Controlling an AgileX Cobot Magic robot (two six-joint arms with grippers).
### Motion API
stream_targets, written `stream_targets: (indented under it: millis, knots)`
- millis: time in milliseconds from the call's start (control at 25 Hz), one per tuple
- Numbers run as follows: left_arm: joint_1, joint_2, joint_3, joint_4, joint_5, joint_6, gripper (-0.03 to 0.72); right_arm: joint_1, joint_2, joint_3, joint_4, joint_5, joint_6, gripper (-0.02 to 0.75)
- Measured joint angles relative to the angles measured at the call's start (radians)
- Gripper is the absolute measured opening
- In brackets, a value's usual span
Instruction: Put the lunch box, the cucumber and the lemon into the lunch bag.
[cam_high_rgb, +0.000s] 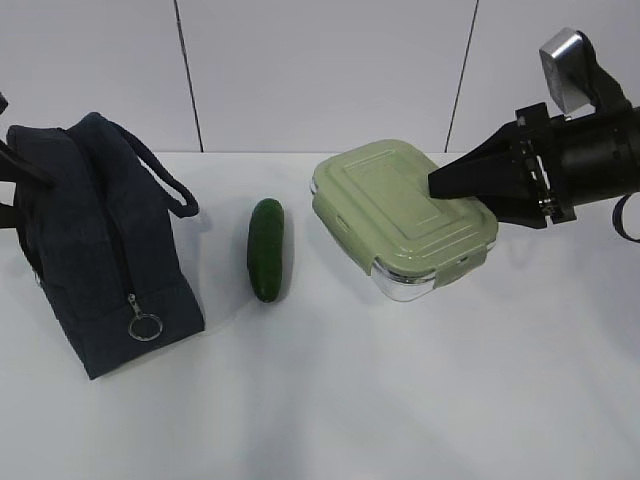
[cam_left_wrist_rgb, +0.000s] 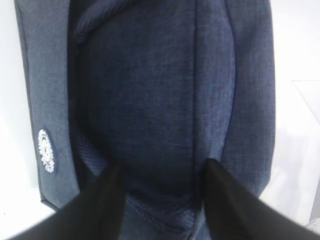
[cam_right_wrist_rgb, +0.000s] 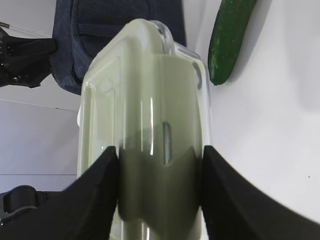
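Observation:
The navy lunch bag stands at the left, and its silver ring pull hangs at the near end. The dark green cucumber lies between the bag and the lunch box, whose lid is sage green. My right gripper is shut across the box's right end. In the right wrist view its fingers press both sides of the box, which sits tilted. My left gripper is open right over the bag's fabric, beside the white logo. The lemon is out of view.
The white table runs back to a white panelled wall. In the right wrist view the cucumber and the bag lie beyond the box. Part of the left arm shows black beside the bag.

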Motion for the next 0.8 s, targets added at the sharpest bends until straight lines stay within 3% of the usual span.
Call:
stream_targets:
  millis: [440, 800]
  knots:
    - [-0.042, 0.0, 0.0, 0.011, -0.018, 0.0, 0.061, 0.0, 0.0, 0.0, 0.0, -0.002, -0.002, 0.386]
    - [-0.103, 0.0, -0.001, 0.099, 0.021, 0.0, 0.036, 0.0, 0.0, 0.0, 0.0, -0.002, -0.002, 0.386]
